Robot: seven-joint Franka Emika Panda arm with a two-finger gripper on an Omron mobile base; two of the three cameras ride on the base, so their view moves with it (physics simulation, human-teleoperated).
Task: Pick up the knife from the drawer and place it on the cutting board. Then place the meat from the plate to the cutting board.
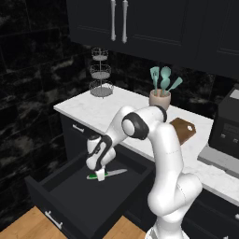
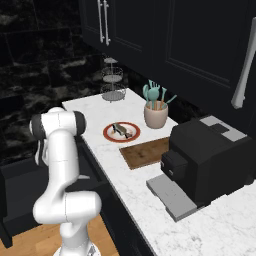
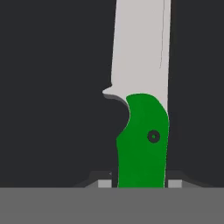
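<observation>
The drawer stands pulled open below the counter. On its dark floor lies the knife, with a green handle and a pale blade. My gripper reaches down into the drawer over the handle. In the hand view the knife runs straight up from the gripper, and the fingertips sit on either side of the green handle, not yet closed on it. The brown cutting board lies on the marble counter. Beside it is the plate with the meat on it. The board also shows behind my arm.
A tiered wire stand is at the counter's far end. A crock of teal utensils stands behind the plate. A black coffee machine sits right beside the board. Dark upper cabinets hang above.
</observation>
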